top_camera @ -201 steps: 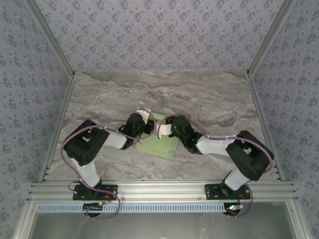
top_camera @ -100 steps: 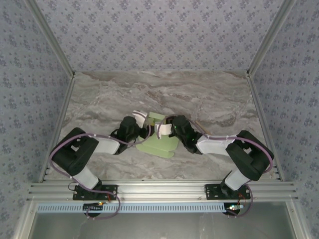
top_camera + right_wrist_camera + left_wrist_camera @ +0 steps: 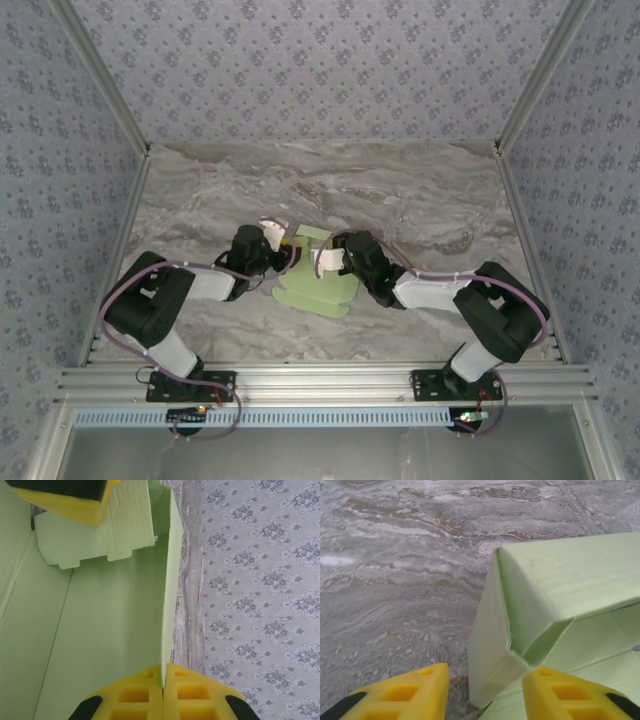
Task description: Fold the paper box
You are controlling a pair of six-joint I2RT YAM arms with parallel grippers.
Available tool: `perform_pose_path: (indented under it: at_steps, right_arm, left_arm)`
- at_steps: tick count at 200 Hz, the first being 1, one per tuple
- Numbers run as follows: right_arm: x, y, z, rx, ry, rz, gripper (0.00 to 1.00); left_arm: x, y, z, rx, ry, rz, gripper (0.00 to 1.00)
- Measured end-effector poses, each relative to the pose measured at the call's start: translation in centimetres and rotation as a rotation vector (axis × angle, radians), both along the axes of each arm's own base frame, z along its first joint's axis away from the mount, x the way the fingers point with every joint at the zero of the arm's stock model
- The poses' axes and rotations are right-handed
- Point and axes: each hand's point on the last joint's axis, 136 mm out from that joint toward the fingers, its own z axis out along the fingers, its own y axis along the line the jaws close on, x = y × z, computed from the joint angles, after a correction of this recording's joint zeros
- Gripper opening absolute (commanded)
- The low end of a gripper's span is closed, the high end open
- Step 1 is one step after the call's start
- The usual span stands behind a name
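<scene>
The right hand [image 3: 162, 696] is closed. Its two yellow fingertips [image 3: 190, 692] meet at the bottom centre of the right wrist view, with the thin upright edge of the paper box [image 3: 100, 620] pinched between them. The card wall runs straight up the frame from the pinch. In the top view this hand [image 3: 323, 262] sits at the centre of the frame, over the right half of the card.

The left hand [image 3: 482, 700] is partly open. Its yellow fingertips [image 3: 395, 697] stand apart at the bottom of the left wrist view, one on either side of a folded corner of the paper box [image 3: 560, 580]. Bare counter [image 3: 395, 580] shows between the card and the fingertip at lower left. Contact on the other side cannot be determined, and no grip is seen. In the top view this hand [image 3: 283, 240] is at the upper left corner of the card.

The paper box [image 3: 318, 288] is pale lime-green card, partly folded. It lies on the counter [image 3: 430, 200] at the centre of the top view, between the two hands. One long wall is raised, with its end flap turned in at the corner. Flat panels with scalloped edges spread toward the lower part of the frame.

The counter is grey and marbled. A patterned wall [image 3: 250, 580] stands along the right side of the right wrist view.
</scene>
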Motion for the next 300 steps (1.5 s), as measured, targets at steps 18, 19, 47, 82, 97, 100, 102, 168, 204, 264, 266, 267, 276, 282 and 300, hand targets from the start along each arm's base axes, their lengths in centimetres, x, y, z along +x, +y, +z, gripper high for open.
perform_pose_path:
  at_steps: [18, 19, 47, 82, 97, 100, 102, 168, 204, 264, 266, 267, 276, 282, 300]
  right_arm:
    - [0.0, 0.0, 0.0, -0.001, 0.001, 0.000, 0.00]
    - [0.0, 0.0, 0.0, -0.001, 0.001, 0.000, 0.00]
    - [0.0, 0.0, 0.0, 0.001, 0.003, -0.001, 0.00]
    - [0.0, 0.0, -0.1, 0.009, 0.012, -0.007, 0.00]
    - [0.0, -0.1, -0.1, 0.010, 0.013, -0.012, 0.00]
    - [0.0, -0.1, -0.2, 0.011, 0.013, -0.014, 0.00]
    - [0.0, -0.2, -0.2, 0.010, 0.013, -0.016, 0.00]
    - [0.5, -0.5, -0.2, 0.014, 0.011, -0.056, 0.00]
    - [0.6, -0.6, -0.2, 0.015, 0.014, -0.066, 0.00]
    - [0.6, -0.2, 0.0, 0.021, 0.024, -0.051, 0.00]
    - [0.5, -0.2, 0.0, 0.021, 0.025, -0.050, 0.00]
    - [0.5, -0.2, 0.0, 0.021, 0.025, -0.050, 0.00]
    - [0.5, -0.2, 0.0, 0.022, 0.026, -0.049, 0.00]
    - [0.5, -0.2, -0.1, 0.024, 0.027, -0.049, 0.00]
    - [0.5, -0.1, 0.0, 0.032, 0.029, -0.052, 0.00]
  left_arm:
    - [0.3, -0.2, -0.2, -0.007, 0.008, -0.005, 0.29]
    - [0.3, -0.2, -0.2, -0.007, 0.007, -0.005, 0.29]
    - [0.7, -0.5, -0.5, -0.029, 0.013, -0.007, 0.25]
    - [1.3, -0.7, -0.6, -0.071, 0.030, 0.022, 0.23]
    - [1.6, -0.8, -0.6, -0.094, 0.041, 0.040, 0.21]
    - [1.6, -0.8, -0.6, -0.098, 0.040, 0.043, 0.21]
    - [1.6, -0.9, -0.6, -0.101, 0.042, 0.045, 0.21]
    - [3.0, -1.6, -0.6, -0.161, 0.048, 0.135, 0.21]
    - [3.5, -1.7, -0.6, -0.146, 0.042, 0.206, 0.25]
    - [4.2, -1.3, -1.0, -0.078, 0.041, 0.355, 0.26]
    - [4.2, -1.3, -1.0, -0.078, 0.041, 0.358, 0.27]
    - [4.2, -1.3, -1.0, -0.078, 0.040, 0.359, 0.27]
    - [4.2, -1.2, -1.0, -0.080, 0.042, 0.368, 0.26]
    - [4.2, -1.2, -1.0, -0.081, 0.041, 0.374, 0.26]
    - [4.3, -1.2, -0.9, -0.095, 0.046, 0.389, 0.24]
